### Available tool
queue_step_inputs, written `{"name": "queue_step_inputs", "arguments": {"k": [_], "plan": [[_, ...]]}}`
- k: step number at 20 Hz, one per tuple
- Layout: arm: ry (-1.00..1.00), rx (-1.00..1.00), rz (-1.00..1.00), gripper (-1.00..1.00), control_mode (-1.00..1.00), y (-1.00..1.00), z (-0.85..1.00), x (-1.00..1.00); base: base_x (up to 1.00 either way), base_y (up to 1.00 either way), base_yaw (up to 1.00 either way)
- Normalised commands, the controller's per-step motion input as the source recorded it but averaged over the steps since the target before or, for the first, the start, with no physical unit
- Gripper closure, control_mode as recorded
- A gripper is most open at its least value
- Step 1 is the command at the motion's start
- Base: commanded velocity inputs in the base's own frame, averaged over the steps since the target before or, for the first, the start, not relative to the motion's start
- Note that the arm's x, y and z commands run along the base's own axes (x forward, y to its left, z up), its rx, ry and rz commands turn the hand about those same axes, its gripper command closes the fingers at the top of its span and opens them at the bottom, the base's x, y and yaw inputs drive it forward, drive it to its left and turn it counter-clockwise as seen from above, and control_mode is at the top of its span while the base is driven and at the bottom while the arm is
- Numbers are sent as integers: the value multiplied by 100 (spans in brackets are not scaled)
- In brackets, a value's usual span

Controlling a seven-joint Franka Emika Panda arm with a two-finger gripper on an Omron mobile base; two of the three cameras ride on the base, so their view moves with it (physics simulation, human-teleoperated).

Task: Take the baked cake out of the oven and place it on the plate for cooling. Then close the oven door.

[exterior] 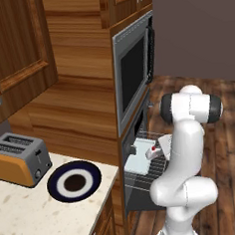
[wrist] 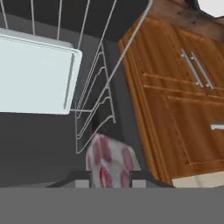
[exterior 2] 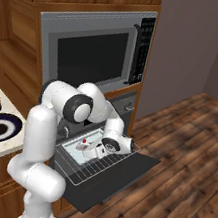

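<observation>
White-frosted, cherry-topped cake slice [wrist: 108,164] sits pinched between the narrowed dark two-finger gripper [wrist: 109,177] at lower centre of the hand view, over the dark grey oven's [exterior 2: 71,163] pulled-out wire rack [exterior 2: 102,166], ready for carrying to the navy-rimmed round plate [exterior: 74,182] at lower left.

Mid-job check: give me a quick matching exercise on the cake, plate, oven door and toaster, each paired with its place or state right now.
Things:
1. cake
2. plate
3. oven door
4. toaster

Places or states:
A. dropped open, lying flat
B. bare, on the counter beside the toaster
C. between the fingers of the gripper, over the oven rack
D. on the counter by the wall cabinets

Pairs: 1-C, 2-B, 3-A, 4-D
</observation>
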Motion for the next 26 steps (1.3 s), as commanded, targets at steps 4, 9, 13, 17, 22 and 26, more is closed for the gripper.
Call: {"name": "queue_step_inputs", "arguments": {"k": [4,9,13,17,22,26], "plan": [[0,0,-21,100,-100,15,100,-100,0,0,0],[2,-1,-9,100,-100,70,100,-79,0,0,0],[9,-2,0,100,-100,100,100,-47,0,0,0],[14,-11,0,100,-100,100,85,-54,0,0,0],[15,-16,-2,100,-100,100,57,-27,0,0,0],[15,-19,-8,100,-100,100,5,-7,0,0,0]]}}
